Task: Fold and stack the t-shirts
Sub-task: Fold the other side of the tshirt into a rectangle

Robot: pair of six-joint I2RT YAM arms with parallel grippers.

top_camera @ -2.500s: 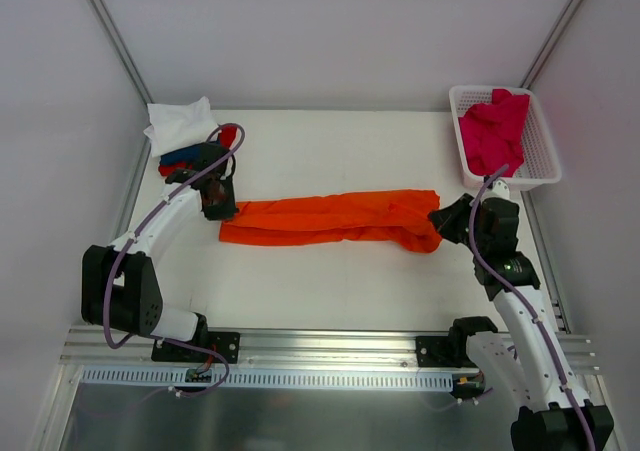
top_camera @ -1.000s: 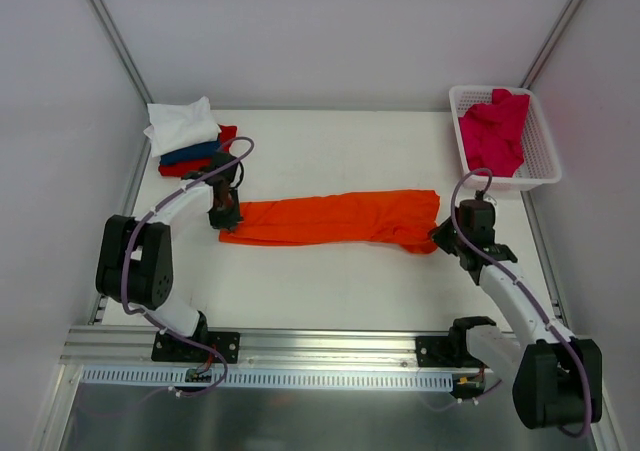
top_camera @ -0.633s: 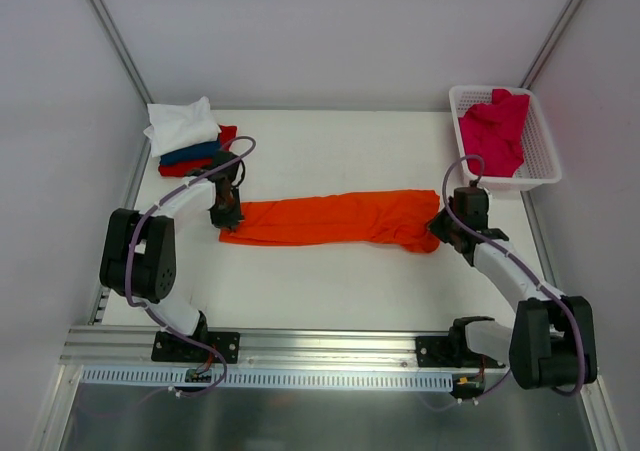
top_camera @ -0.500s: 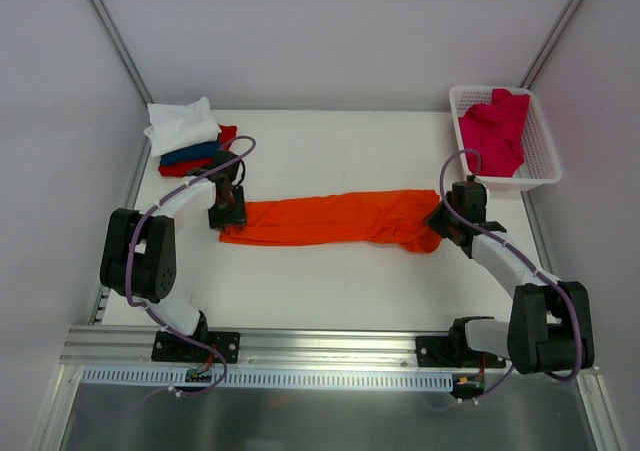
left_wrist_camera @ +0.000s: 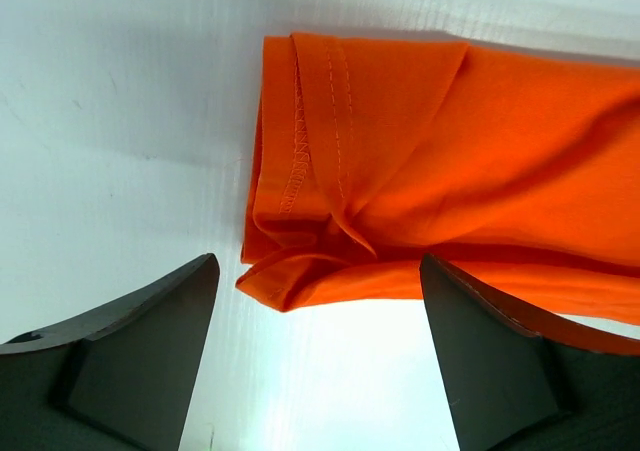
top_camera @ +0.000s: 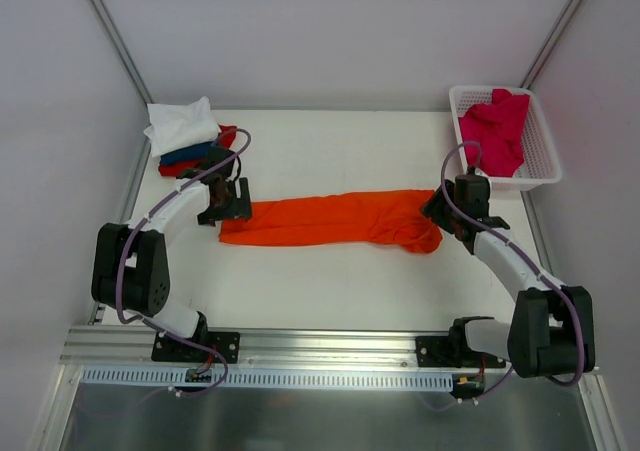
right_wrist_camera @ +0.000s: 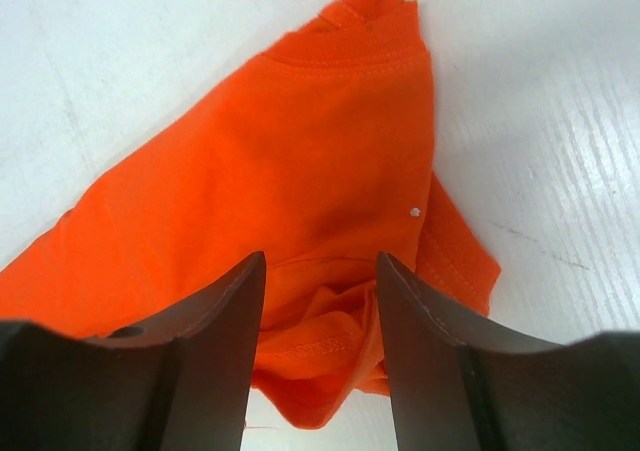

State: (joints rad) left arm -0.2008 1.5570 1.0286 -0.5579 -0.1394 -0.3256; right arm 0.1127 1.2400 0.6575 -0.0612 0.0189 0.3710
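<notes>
Because the white t-shirt (top_camera: 181, 124) tops the far-left pile, only slivers of the dark blue t-shirt (top_camera: 190, 154) and red t-shirt (top_camera: 176, 168) show. The left gripper (left_wrist_camera: 315, 266) gapes wide at the orange t-shirt (top_camera: 330, 218)'s left end. The right gripper (right_wrist_camera: 320, 266), partly spread, grips nothing above its right end.

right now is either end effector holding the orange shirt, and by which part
Nothing is held. The left end effector and the right end effector stand open over opposite ends of the orange t-shirt, gripping neither.
</notes>
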